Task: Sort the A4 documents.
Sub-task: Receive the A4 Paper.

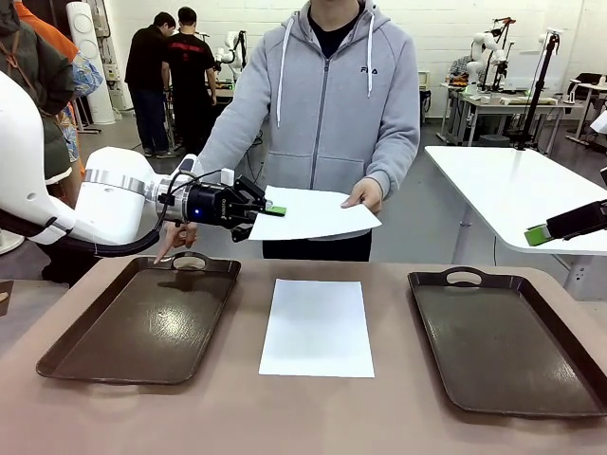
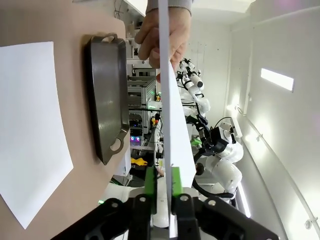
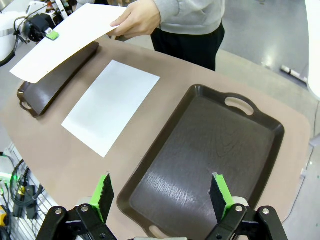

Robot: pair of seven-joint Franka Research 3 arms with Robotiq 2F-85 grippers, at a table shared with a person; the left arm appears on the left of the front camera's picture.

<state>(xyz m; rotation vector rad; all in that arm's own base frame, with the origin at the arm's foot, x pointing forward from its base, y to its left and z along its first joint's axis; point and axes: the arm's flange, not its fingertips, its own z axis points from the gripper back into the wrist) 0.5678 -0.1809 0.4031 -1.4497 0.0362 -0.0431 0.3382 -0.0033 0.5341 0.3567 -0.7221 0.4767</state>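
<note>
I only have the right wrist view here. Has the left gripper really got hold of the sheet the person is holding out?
Observer: Not yet. The left wrist view shows the left gripper with its pads on either side of the sheet at its edge, still closing on it.
Operator: Anything in the left tray? The sheet hides most of it from me.
Observer: Nothing; the front view shows the left tray bare.
Operator: And the person's other hand?
Observer: The other hand points a finger down at that tray's far edge.
</note>
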